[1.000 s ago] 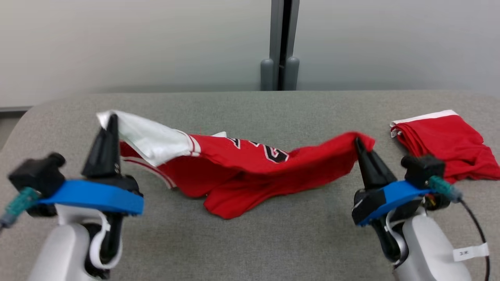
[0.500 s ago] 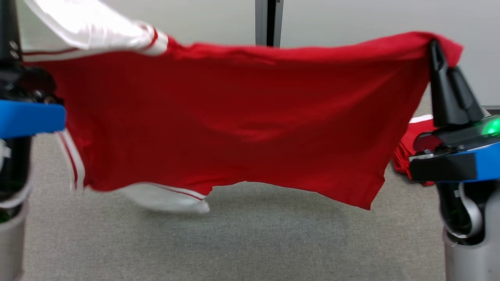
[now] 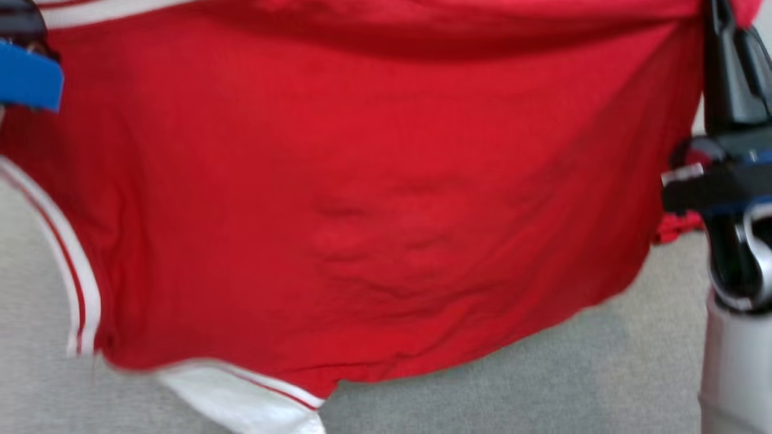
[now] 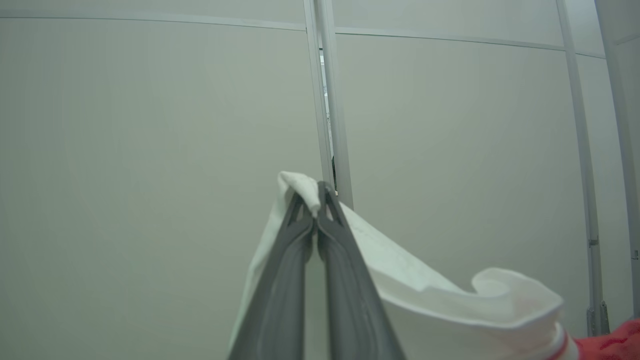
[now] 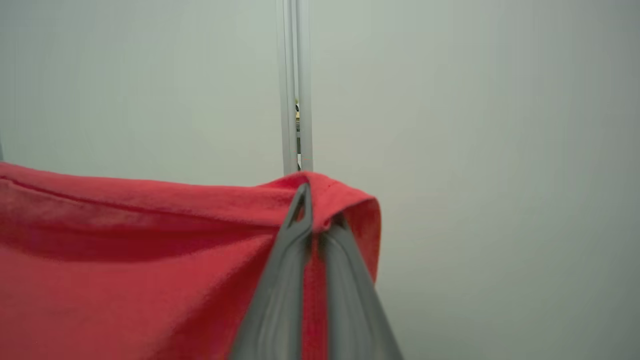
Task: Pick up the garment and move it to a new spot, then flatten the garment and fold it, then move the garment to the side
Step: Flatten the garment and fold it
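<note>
The garment (image 3: 374, 181), a red jersey with white striped trim, hangs spread out in front of the head camera, its lower hem above the grey table (image 3: 603, 374). In the left wrist view my left gripper (image 4: 315, 200) is shut on a white sleeve (image 4: 425, 295) of the garment. The right wrist view shows my right gripper (image 5: 312, 205) shut on a red corner of the garment (image 5: 125, 260). In the head view, the right gripper (image 3: 718, 18) stands at the upper right edge of the cloth. The garment's front print is hidden.
A second red cloth (image 3: 678, 226) lies on the table at the right, mostly hidden behind the hanging jersey and my right arm. A pale wall with a vertical post (image 4: 327, 100) stands behind the table.
Both grippers have risen from table height with the garment. It has gone from lying bunched on the table to hanging stretched wide, now higher and closer to the head camera.
</note>
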